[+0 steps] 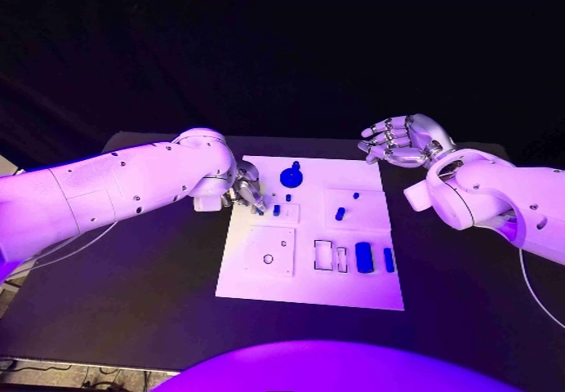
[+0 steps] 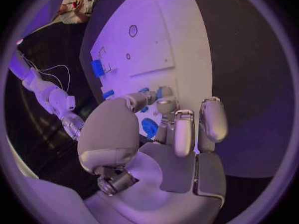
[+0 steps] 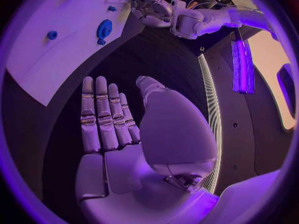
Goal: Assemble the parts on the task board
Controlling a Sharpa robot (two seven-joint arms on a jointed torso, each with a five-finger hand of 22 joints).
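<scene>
Near edge of white board bare; we note blue block lying unplaced.
Left hand pinches small blue peg; it may slip. Right hand open, empty.

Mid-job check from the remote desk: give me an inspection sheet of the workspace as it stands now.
Surface: black table, bare around the board.
Job's things: white task board at table centre; round blue part near its far edge; small blue parts mid-board; larger blue parts near the right side.
Clutter: nothing seen.
Hands: left robot hand at the board's left edge, pinching a small blue part; right robot hand open, beyond the board's far right corner, holding nothing.
Cables: thin white cable by the right arm.
Surroundings: dark.
</scene>
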